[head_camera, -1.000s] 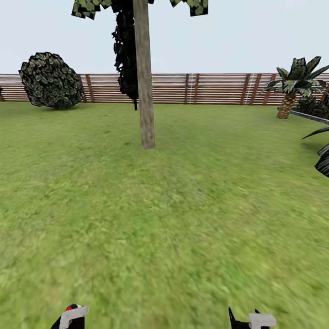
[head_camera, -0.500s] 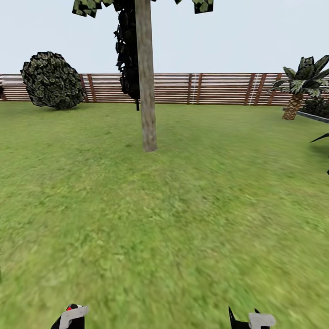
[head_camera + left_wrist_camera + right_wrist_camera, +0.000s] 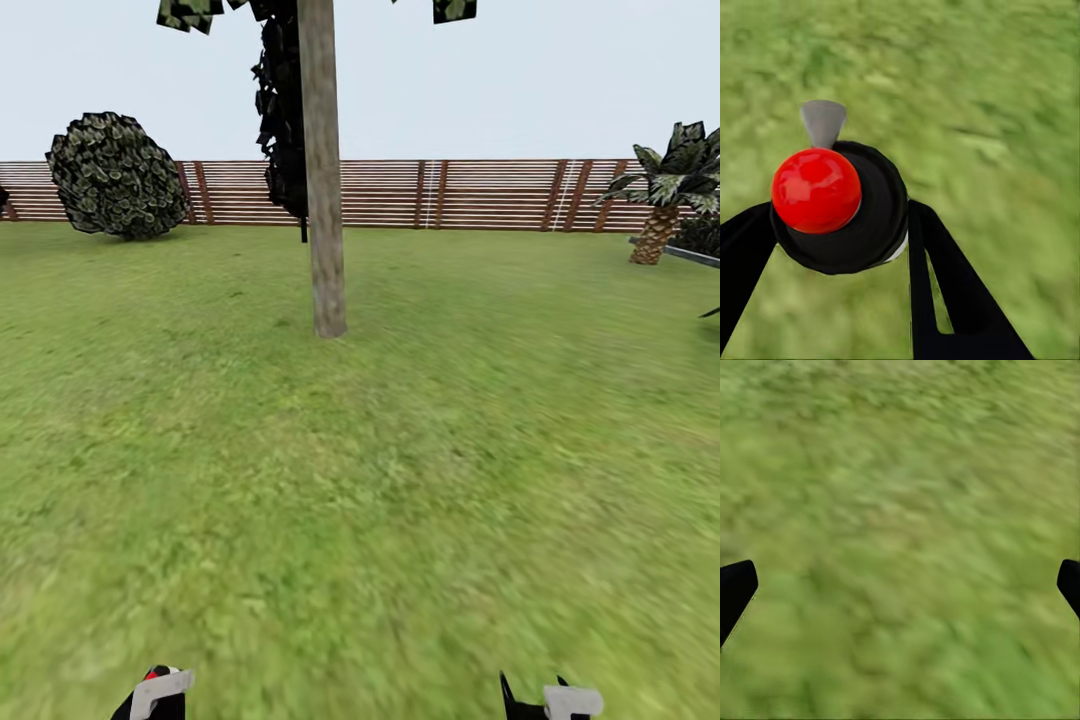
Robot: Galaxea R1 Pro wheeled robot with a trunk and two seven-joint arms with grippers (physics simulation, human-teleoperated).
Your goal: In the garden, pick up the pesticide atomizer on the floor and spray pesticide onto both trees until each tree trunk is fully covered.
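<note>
With its black fingers clamped on the black, red-capped pesticide atomizer [image 3: 840,202], the left gripper [image 3: 844,247] lies well short of the upright beige-grey tree trunk [image 3: 325,200] straight ahead; the right gripper [image 3: 900,585] gapes empty.

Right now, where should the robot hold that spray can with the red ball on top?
Hold the spray can by its round black body, coming in from both sides, as the left hand does now. That keeps the red ball and grey nozzle uncovered for spraying.
</note>
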